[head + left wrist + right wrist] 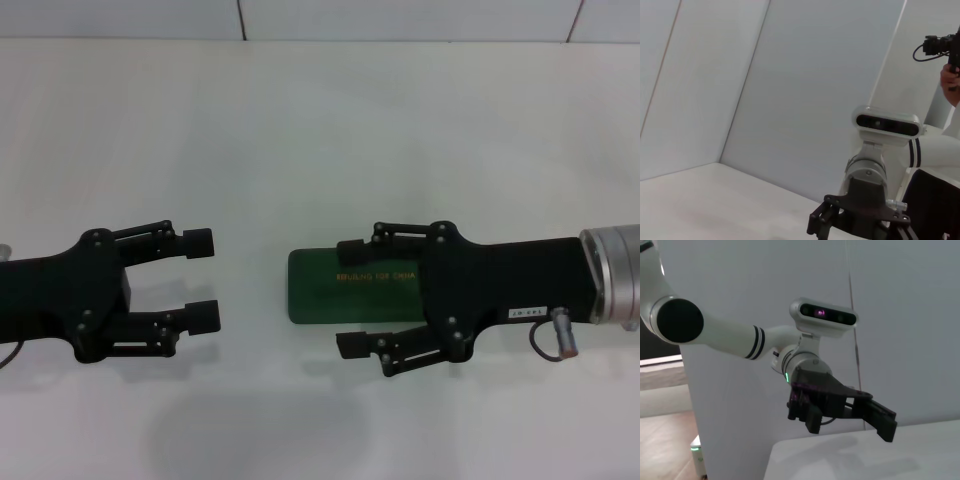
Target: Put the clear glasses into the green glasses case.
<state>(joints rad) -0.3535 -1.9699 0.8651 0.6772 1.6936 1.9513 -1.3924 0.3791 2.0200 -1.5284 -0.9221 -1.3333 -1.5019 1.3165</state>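
Green glasses case point(345, 288) closed on desk point(320, 130), long axis left-right, under right gripper point(352, 296), released, nearer. Left gripper point(205, 278) released, apart. Clear glasses nowhere visible.

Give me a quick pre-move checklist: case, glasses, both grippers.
1. Green glasses case on the table: ok, lying flat, lid shut, gold lettering up.
2. Case lid open for loading: not ok.
3. Clear glasses located: cannot tell, none visible in any view.
4. Right gripper position: ok, over the case, fingers open to either side of it, holding nothing.
5. Left gripper: ok, open and empty, to the case's left, apart from it.
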